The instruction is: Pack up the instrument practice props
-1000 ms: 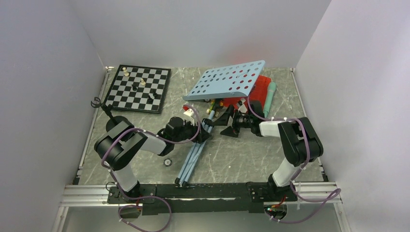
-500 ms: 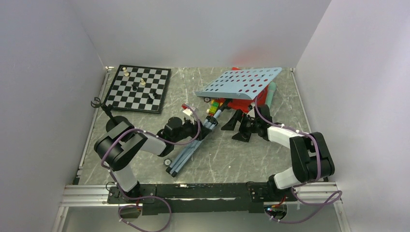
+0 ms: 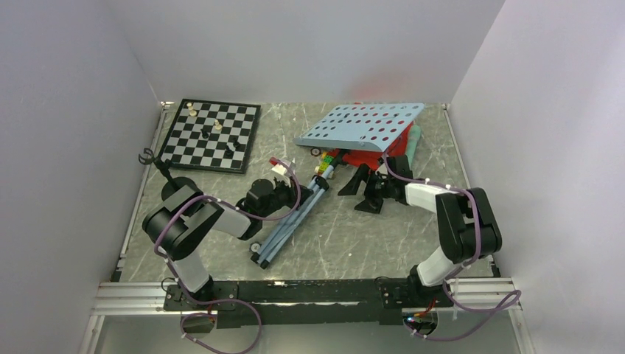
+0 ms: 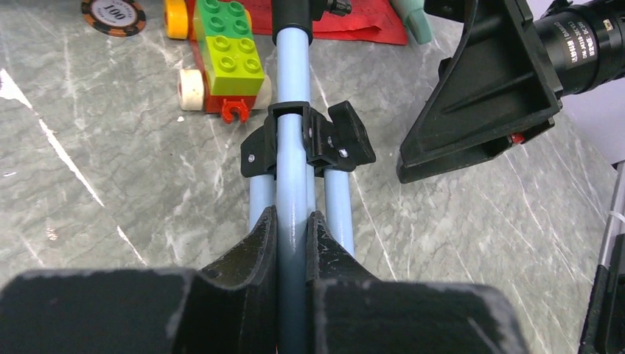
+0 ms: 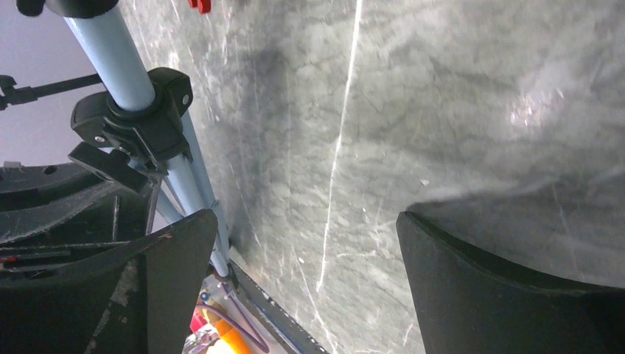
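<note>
The light blue perforated music stand (image 3: 361, 125) lies tipped over, its folded tripod legs (image 3: 284, 228) pointing toward the near edge. My left gripper (image 3: 291, 198) is shut on the stand's central pole (image 4: 292, 162), just below the black leg collar; both pads (image 4: 259, 236) press on the tube. Red cloth and the mint-green microphone (image 3: 414, 139) lie partly hidden under the stand's desk. The small black mic stand (image 3: 158, 166) is at the far left. My right gripper (image 3: 362, 188) hovers open, right of the pole, with nothing between its fingers (image 5: 472, 287).
The chessboard (image 3: 212, 134) with pieces sits at the back left. A multicoloured block toy (image 4: 225, 59) on wheels lies beside the pole, with a poker chip (image 4: 113, 11) near it. Grey walls close in three sides.
My left gripper has closed on the pole. The stand has swung: its desk moved right, its feet went left. The right arm drew back to the right, still open.
</note>
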